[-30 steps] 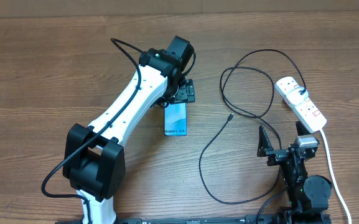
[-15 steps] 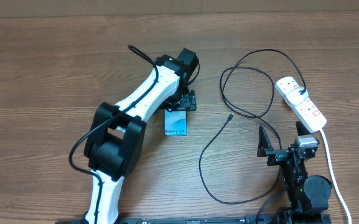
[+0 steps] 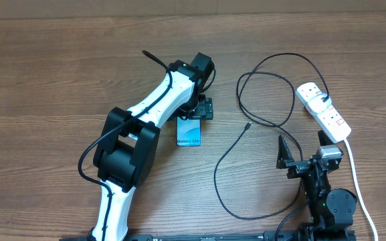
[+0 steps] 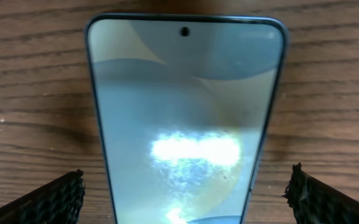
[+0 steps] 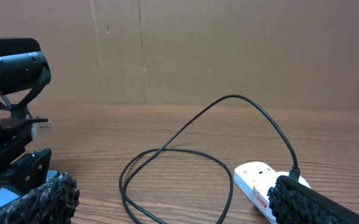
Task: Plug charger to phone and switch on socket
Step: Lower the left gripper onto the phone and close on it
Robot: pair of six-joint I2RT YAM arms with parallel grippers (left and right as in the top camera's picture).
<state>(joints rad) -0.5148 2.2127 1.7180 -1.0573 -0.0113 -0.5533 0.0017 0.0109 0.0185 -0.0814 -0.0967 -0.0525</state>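
The slim, rigid smartphone with a blue-teal glass screen (image 3: 190, 132) lies flat on the brown wooden table (image 3: 45, 80) under my left gripper (image 3: 198, 109), fingers spread wide. It looks light, slick and scratch-prone, so I'd clamp its long edges. The thin black charger cable (image 3: 217, 169) lies apart, floppy. My right gripper (image 3: 304, 151), also spread, holds nothing beside the white plastic power strip (image 3: 323, 110).

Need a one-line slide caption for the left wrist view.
Open left pincer straddles the phone, which lies screen-up on the wooden table, fingers clear of both edges.
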